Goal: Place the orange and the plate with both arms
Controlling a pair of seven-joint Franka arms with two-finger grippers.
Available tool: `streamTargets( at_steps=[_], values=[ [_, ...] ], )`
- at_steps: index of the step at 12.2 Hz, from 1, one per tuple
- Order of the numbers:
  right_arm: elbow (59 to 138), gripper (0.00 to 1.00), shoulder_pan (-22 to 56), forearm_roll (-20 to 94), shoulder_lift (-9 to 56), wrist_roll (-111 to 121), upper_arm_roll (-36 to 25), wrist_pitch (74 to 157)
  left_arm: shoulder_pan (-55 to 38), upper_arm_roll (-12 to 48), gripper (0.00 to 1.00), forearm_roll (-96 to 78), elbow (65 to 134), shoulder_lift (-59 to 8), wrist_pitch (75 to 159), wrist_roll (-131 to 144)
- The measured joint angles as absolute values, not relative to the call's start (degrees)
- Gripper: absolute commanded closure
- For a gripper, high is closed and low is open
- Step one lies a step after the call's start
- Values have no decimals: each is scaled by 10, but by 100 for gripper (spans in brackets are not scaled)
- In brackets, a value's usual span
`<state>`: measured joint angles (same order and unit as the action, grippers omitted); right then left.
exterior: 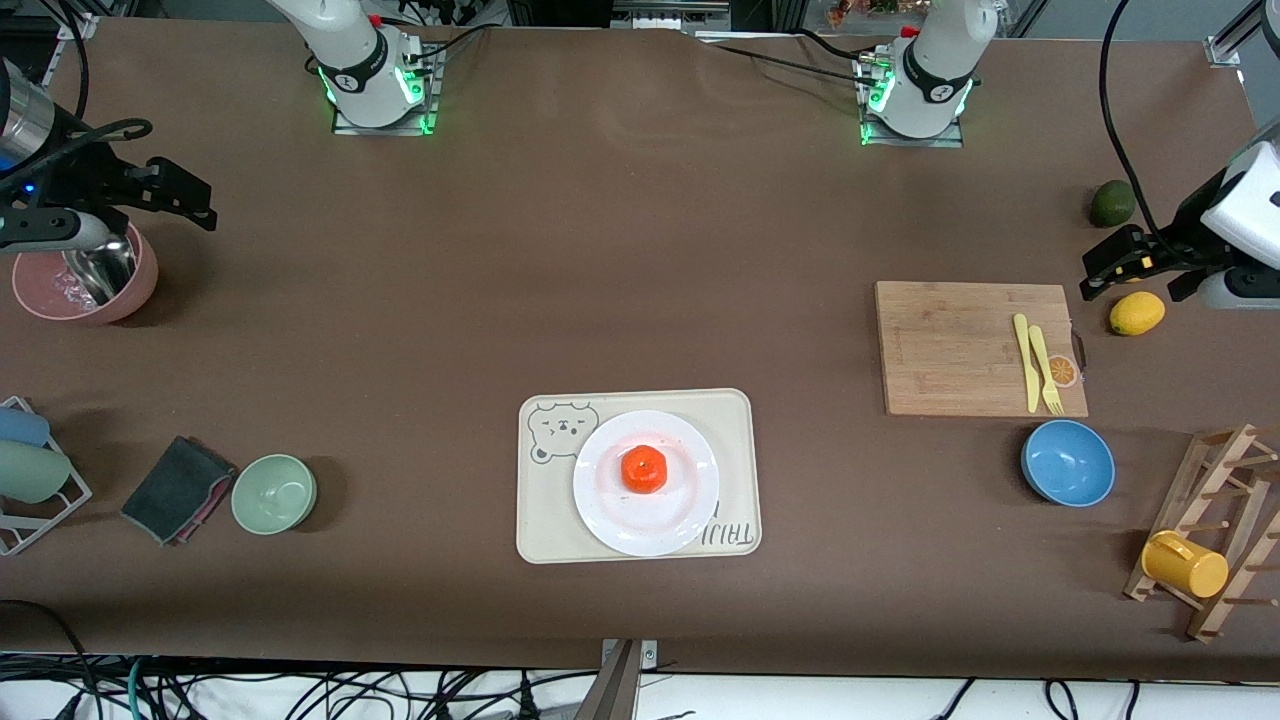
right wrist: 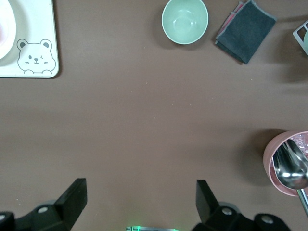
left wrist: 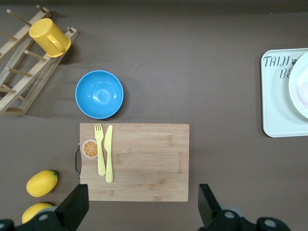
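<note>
The orange [exterior: 644, 469] lies in the middle of the white plate [exterior: 620, 522]. The plate rests on a cream bear-printed tray [exterior: 735, 470] near the table's middle. Both grippers hang high and apart from them, open and empty. My left gripper [exterior: 1140, 272] [left wrist: 143, 204] is over the edge of the cutting board [left wrist: 139, 161] at the left arm's end of the table. My right gripper [exterior: 120, 200] [right wrist: 140, 199] is over bare table beside the pink bowl [right wrist: 288, 166]. Only a sliver of the plate [left wrist: 301, 84] [right wrist: 5, 29] shows in each wrist view. The orange is out of view there.
A yellow knife and fork [exterior: 1036, 362] lie on the cutting board [exterior: 960, 345]. Near it are a blue bowl [exterior: 1067, 462], a lemon [exterior: 1136, 313], a dark green fruit [exterior: 1111, 203] and a wooden rack with a yellow mug [exterior: 1184, 565]. A green bowl [exterior: 274, 493], grey cloth [exterior: 176, 488] and the pink bowl with a spoon [exterior: 85, 275] sit at the right arm's end.
</note>
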<state>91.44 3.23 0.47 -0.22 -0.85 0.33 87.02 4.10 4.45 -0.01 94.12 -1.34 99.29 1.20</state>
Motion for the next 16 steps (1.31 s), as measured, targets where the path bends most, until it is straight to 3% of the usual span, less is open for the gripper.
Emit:
streamTargets(
  at_steps=[16],
  values=[
    [906, 0, 30, 5, 9, -8, -2, 872, 41, 45, 0, 0, 941, -13, 993, 12]
  ],
)
